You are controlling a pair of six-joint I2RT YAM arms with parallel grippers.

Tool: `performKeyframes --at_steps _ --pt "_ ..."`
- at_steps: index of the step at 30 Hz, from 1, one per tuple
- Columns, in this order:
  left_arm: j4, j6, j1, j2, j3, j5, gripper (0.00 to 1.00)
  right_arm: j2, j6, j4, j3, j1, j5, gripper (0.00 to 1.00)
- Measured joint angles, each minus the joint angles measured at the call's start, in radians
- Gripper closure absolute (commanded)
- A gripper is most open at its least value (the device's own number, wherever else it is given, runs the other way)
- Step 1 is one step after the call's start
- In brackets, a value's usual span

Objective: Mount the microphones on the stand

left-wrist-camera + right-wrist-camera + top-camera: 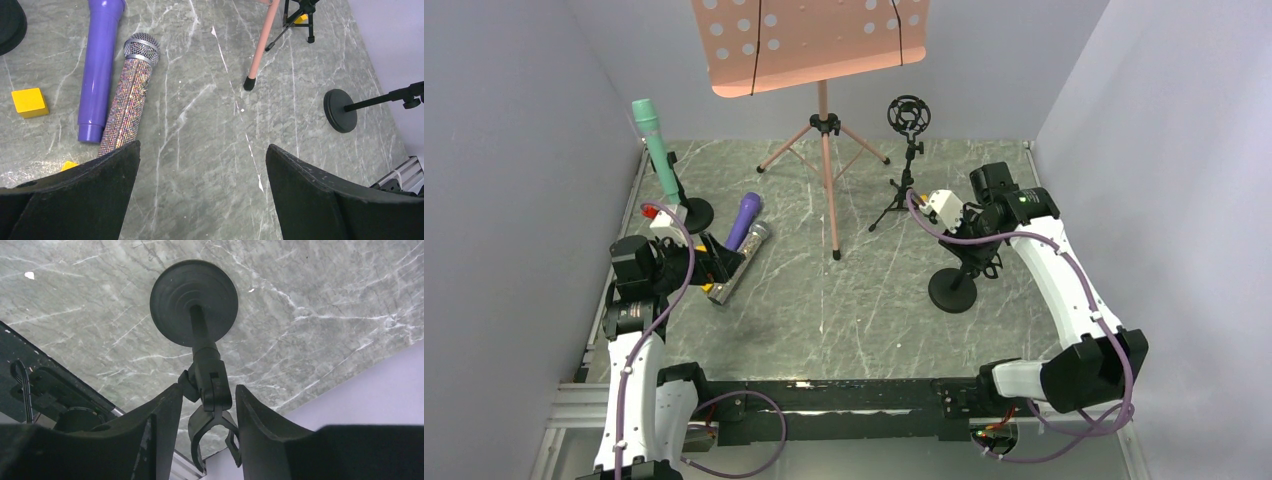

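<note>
A mint green microphone [656,150] stands clipped in a stand with a round base [696,213] at the far left. Side by side on the table lie the purple microphone [100,65] [745,220] and the glittery silver microphone [127,95] [742,262]. My left gripper [202,160] [716,264] hovers open just beside the silver one's tail, holding nothing. A second black stand with a round base [194,295] [952,290] is at centre right. My right gripper [207,395] [977,262] has its fingers pressed close on either side of this stand's swivel head, and the stand's empty clip [212,425] is between them.
A pink music stand [824,130] on a tripod stands at the back centre. A black ring-shaped shock mount [909,115] on a small tripod is to its right. Yellow blocks [30,101] lie near the purple microphone. Grey walls close in on both sides.
</note>
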Motion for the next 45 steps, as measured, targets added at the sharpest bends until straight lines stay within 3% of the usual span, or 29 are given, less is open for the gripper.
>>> performKeyframes --at_steps 10,16,26,30,32,34,37,39,41,45 --pt "0.000 0.000 -0.002 -0.004 0.000 0.000 0.01 0.023 -0.001 -0.019 0.012 0.000 -0.024 0.95" --pt "0.000 0.000 -0.002 0.001 0.000 0.000 0.01 0.040 -0.003 -0.056 0.064 0.038 -0.079 0.96" --pt "0.001 0.000 -0.003 0.011 0.000 0.000 0.01 0.157 0.041 -0.011 0.165 0.355 -0.142 0.94" --pt "0.000 0.000 -0.009 0.019 0.000 0.000 0.01 0.217 0.047 0.008 0.181 0.439 -0.142 0.87" --pt "0.000 0.001 -0.015 0.029 0.000 0.000 0.01 0.223 0.047 0.012 0.186 0.456 -0.140 0.79" --pt "0.000 0.001 -0.022 0.039 0.000 -0.001 0.01 0.223 0.048 0.011 0.186 0.461 -0.142 0.64" --pt "-0.003 0.004 -0.035 0.061 0.001 -0.003 0.01 0.223 0.051 0.014 0.186 0.465 -0.158 0.30" --pt "-0.010 0.006 -0.045 0.074 0.001 -0.010 0.01 0.220 0.058 0.016 0.188 0.466 -0.175 0.15" --pt "-0.013 0.011 -0.060 0.086 0.001 -0.019 0.01 0.219 0.053 0.012 0.200 0.467 -0.208 0.09" --pt "-0.018 0.023 -0.107 0.106 0.005 -0.053 0.01 0.219 0.053 -0.018 0.298 0.447 -0.288 0.07"
